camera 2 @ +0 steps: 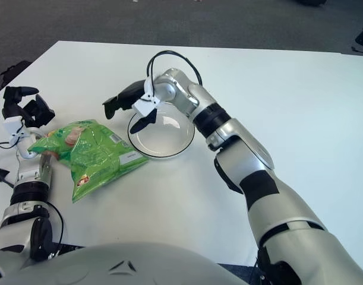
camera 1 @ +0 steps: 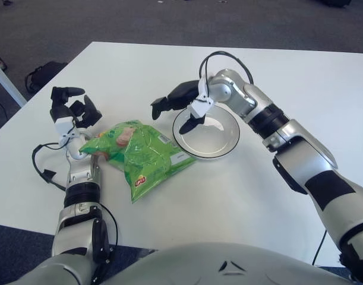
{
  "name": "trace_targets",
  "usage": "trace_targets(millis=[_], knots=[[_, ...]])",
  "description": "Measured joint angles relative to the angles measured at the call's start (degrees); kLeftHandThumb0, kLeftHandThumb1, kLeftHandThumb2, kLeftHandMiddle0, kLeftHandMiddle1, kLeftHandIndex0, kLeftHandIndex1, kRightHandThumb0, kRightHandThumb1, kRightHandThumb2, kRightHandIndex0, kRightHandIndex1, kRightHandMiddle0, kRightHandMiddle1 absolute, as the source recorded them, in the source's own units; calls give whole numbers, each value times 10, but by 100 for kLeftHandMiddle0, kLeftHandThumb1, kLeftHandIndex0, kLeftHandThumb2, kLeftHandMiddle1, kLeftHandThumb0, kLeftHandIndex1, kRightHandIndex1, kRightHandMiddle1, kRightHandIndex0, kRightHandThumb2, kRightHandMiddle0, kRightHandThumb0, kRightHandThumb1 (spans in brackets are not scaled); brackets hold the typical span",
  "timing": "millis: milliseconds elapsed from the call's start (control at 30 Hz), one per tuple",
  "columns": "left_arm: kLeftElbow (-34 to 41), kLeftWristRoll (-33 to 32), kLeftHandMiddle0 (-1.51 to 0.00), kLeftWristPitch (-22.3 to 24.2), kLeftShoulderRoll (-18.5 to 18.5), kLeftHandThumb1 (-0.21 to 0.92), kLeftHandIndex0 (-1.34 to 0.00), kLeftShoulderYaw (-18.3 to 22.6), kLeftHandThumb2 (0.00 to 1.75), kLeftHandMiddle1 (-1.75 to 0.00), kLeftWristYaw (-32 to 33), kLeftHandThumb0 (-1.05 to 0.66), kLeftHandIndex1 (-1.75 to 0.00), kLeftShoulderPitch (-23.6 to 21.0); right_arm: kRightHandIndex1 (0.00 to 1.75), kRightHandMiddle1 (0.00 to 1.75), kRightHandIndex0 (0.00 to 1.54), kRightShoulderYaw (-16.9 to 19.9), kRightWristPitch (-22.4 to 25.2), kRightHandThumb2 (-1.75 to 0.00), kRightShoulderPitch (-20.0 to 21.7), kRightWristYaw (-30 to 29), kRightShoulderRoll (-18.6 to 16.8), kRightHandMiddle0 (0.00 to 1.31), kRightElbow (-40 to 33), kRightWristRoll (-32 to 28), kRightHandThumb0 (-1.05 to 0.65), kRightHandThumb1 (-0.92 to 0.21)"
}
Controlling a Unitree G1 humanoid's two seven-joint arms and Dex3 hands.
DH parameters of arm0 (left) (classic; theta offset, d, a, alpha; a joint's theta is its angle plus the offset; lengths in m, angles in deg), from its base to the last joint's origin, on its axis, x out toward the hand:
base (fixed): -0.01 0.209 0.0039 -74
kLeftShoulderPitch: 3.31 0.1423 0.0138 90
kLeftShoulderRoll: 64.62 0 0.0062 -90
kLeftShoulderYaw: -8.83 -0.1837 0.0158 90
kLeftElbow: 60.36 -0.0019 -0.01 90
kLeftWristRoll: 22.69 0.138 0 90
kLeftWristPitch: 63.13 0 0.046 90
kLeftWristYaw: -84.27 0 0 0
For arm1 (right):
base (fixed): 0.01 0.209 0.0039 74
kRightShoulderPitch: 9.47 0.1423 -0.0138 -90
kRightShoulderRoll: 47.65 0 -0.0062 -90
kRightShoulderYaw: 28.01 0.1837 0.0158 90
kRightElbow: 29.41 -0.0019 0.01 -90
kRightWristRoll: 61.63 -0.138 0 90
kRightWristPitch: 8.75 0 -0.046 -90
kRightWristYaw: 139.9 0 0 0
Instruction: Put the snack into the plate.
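With the right hand (camera 1: 180, 109) spread, the left hand (camera 1: 71, 110) nearly closed and both holding nothing, the snack (camera 1: 135, 153) lies flat on the surface (camera 1: 240, 190) beside the plate (camera 1: 215, 138), so a shallow regrasp could merely slide the slick bag away.

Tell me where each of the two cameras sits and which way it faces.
Left eye view: on the head, looking forward and down at the white table; both arms show, left robot hand nearly closed beside the green snack bag, right robot hand open above the plate's far-left rim.
Right eye view: same head, slightly to the right, same aim and body parts.
Shared: bag, plate, both hands; the bag lies left of the plate.
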Motion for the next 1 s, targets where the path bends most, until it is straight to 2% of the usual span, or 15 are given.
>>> trace_targets(millis=[167, 433, 700, 1000], knots=[[-2, 29, -86, -29, 8, 65, -36, -21, 89, -174, -1, -39, -175, 4, 44, 70, 26, 0, -12, -102, 13, -25, -3, 0, 27, 14, -25, -63], [-10, 33, -84, -60, 18, 66, -35, -33, 87, -172, -6, -39, -175, 8, 44, 63, 24, 0, -34, -101, 27, -68, -5, 0, 82, 34, -26, -63], [-22, 9, -89, -59, 20, 66, -36, -27, 88, -174, -15, -39, -175, 4, 38, 50, 15, 12, -131, -103, 27, -128, 8, 0, 83, 31, -25, -67], [-27, -14, -92, -25, 18, 65, -36, -21, 89, -175, -23, -39, -175, -1, 28, 42, 14, 38, -190, -100, 27, -187, 16, 0, 82, 27, -29, -77]])
